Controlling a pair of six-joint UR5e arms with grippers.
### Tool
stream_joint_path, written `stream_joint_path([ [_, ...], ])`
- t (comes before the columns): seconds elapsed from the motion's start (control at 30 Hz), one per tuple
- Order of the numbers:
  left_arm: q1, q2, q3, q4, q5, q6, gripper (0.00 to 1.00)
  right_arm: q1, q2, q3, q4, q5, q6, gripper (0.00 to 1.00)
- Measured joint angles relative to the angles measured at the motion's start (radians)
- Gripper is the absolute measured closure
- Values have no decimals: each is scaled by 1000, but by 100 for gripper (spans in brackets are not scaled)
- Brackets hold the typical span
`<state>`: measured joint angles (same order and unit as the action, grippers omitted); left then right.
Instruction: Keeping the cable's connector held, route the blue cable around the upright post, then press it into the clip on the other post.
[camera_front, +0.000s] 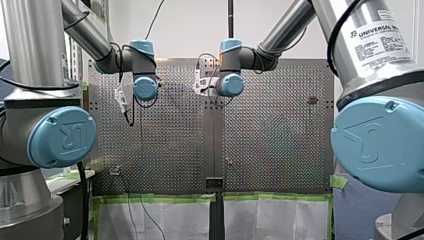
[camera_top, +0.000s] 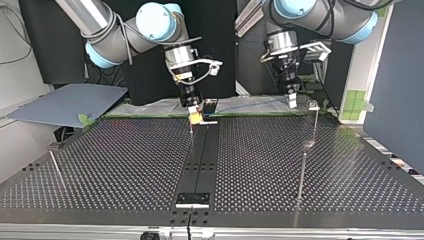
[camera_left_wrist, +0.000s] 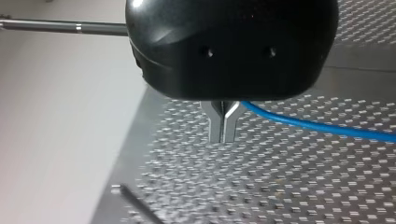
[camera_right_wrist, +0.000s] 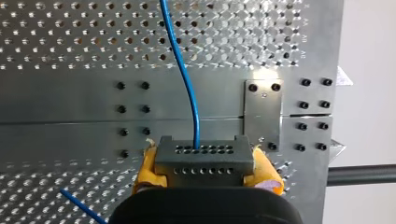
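The connector (camera_right_wrist: 204, 161) sits clamped between the yellow pads (camera_right_wrist: 267, 173) of my right gripper (camera_right_wrist: 205, 170), at the middle of the table's (camera_top: 125, 165) far edge in the top view. It is a grey block with rows of holes. The thin blue cable (camera_right_wrist: 186, 86) leaves it and runs to my left gripper (camera_left_wrist: 224, 128), whose metal fingers (camera_left_wrist: 217, 126) are pinched together on it. Both grippers point straight down.

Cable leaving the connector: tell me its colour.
The cable is blue, clearest in the right wrist view, rising from the grey connector.
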<state>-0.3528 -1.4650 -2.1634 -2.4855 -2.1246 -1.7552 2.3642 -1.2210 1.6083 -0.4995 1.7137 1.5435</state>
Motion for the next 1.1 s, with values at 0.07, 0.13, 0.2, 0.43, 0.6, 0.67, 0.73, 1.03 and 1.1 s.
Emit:
stream_joint_path([
  [0.07,5,9,18,-20,2,0,100,0,1,-18,16,0,0,100],
  [0.13,13,8,36,-39,5,1,100,-1,2,-37,31,-1,1,100],
  [0.2,19,9,53,-57,6,1,100,-4,5,-56,45,-3,1,100],
  [0.43,32,24,126,-131,6,3,100,-9,12,-125,86,-10,7,100],
  [0.6,42,35,173,-178,7,3,100,-10,13,-169,116,-15,10,100],
  [0.67,47,40,194,-198,8,3,100,-10,14,-183,128,-17,11,100],
  [0.73,52,47,214,-219,10,1,100,-10,14,-201,143,-18,11,100],
  [1.03,77,52,280,-278,40,-20,100,-10,15,-252,173,-34,20,100],
  [1.1,84,50,290,-283,48,-22,100,-10,16,-262,175,-37,25,100],
])
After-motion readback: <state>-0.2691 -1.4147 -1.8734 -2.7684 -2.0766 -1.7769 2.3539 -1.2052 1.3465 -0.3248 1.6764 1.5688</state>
